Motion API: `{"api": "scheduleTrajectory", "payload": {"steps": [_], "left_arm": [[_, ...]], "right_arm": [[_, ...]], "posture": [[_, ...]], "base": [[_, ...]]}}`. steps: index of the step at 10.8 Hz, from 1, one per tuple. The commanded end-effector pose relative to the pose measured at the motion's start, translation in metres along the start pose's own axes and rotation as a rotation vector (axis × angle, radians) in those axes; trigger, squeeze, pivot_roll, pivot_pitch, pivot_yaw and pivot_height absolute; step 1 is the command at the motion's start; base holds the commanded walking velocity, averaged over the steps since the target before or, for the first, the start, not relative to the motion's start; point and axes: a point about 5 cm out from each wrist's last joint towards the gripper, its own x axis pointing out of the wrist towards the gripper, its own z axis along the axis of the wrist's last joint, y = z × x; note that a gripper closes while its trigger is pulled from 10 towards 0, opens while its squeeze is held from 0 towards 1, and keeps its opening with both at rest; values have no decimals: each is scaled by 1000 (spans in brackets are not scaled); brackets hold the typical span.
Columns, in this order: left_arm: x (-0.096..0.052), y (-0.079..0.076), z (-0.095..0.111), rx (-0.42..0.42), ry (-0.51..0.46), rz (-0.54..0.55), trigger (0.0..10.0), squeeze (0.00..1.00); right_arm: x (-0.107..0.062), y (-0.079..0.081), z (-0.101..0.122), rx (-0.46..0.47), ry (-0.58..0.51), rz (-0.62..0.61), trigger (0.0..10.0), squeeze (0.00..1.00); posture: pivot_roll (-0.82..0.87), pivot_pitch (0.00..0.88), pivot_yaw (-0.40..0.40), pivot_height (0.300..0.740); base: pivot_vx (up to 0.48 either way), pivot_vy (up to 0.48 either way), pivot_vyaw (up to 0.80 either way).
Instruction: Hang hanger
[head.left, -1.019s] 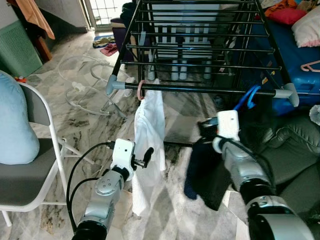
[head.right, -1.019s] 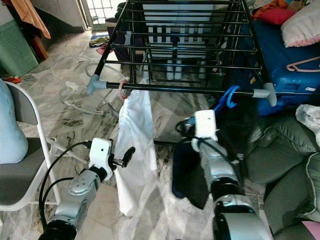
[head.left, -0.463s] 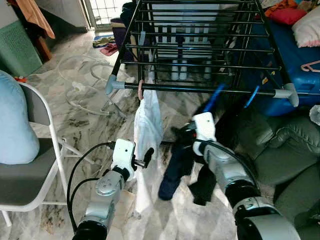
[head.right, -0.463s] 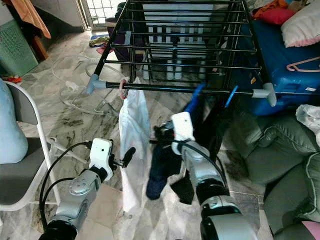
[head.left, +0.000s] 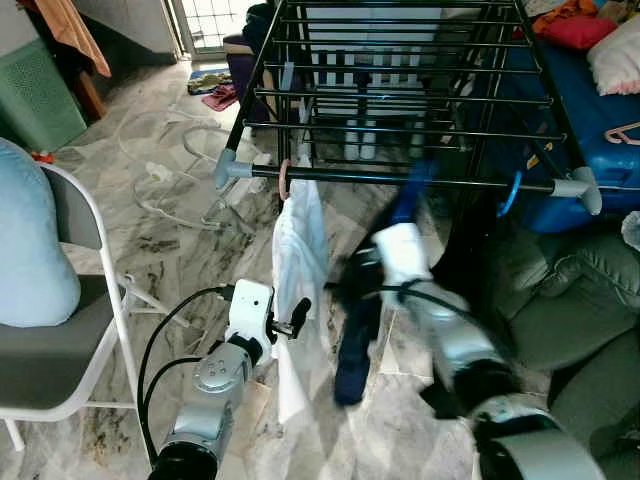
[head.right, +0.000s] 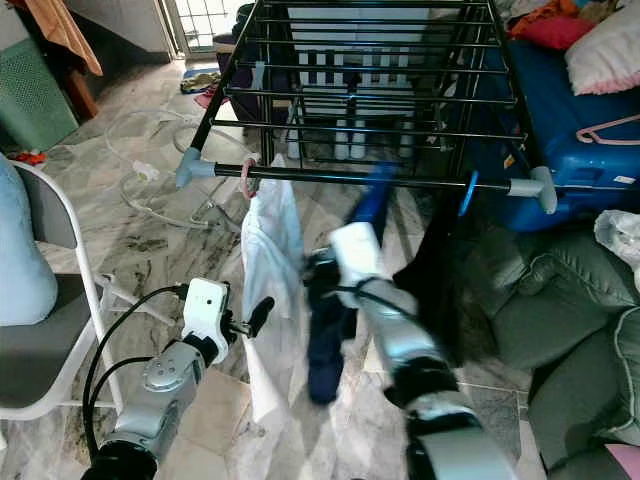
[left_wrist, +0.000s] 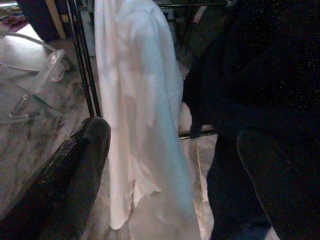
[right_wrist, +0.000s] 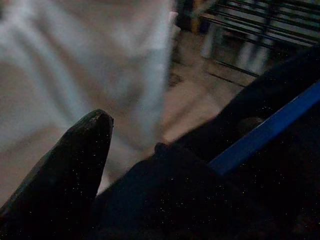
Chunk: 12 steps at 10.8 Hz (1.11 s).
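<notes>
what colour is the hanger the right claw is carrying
Blue. The hanger shows best in the right wrist view, against the dark garment held by the right claw.

Head views evenly daylit, right arm (head.left: 430, 310) smeared by motion blur, wrist views dim and grainy, white garment (right_wrist: 75, 65) defocused

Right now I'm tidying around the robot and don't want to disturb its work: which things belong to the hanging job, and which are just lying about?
Job:
- drying rack
- blue hanger with dark garment, carried by right gripper
- white garment, already hung

Lying about:
- folding chair
- pink hanger
- clothes on floor
- left gripper, idle
</notes>
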Motion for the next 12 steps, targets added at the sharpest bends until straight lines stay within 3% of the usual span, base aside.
{"api": "scheduleTrajectory", "payload": {"steps": [1, 2, 3, 4, 5, 6, 7, 8, 9, 12], "left_arm": [[0, 1, -3, 12, 23, -8, 10000, 0], [1, 1, -2, 17, 26, -18, 10000, 0], [1, 1, -2, 18, 26, -21, 10000, 0], [2, 1, -2, 21, 27, -26, 10000, 0], [3, 1, -1, 25, 28, -30, 10000, 0], [4, 2, -1, 26, 28, -29, 10000, 0], [3, 2, -1, 27, 27, -28, 10000, 0], [4, 2, -1, 27, 27, -26, 10000, 0], [4, 3, 0, 27, 26, -25, 10000, 0], [4, 3, -1, 27, 27, -26, 10000, 0]], "right_arm": [[-2, -7, 6, 12, -33, -52, 10000, 188], [-6, -15, 1, 32, -31, -93, 10000, 1000], [-7, -16, 1, 35, -33, -99, 10000, 1000], [-8, -17, 1, 37, -32, -110, 10000, 800], [-8, -20, 1, 33, -27, -121, 10000, 0], [-9, -20, 0, 43, -30, -117, 10000, 1000], [-10, -21, -1, 41, -30, -125, 10000, 1000], [-11, -23, -1, 35, -29, -152, 10000, 110], [-15, -29, -3, 47, -39, -234, 10000, 0], [-33, -41, -14, 111, -61, -369, 10000, 0]], "posture": [[-169, 54, 40, 740], [-178, 56, 48, 740], [-184, 55, 54, 740], [-185, 54, 57, 740], [-183, 50, 59, 740], [-178, 46, 59, 740], [-178, 45, 59, 740], [-176, 41, 58, 740], [-176, 41, 57, 740], [-190, 44, 61, 740]], "base": [[0, 0, 0], [0, 0, 0], [0, 0, 0], [0, 0, 0], [0, 0, 0], [0, 0, 0], [0, 0, 0], [0, 0, 0], [0, 0, 0], [0, 0, 0]]}}
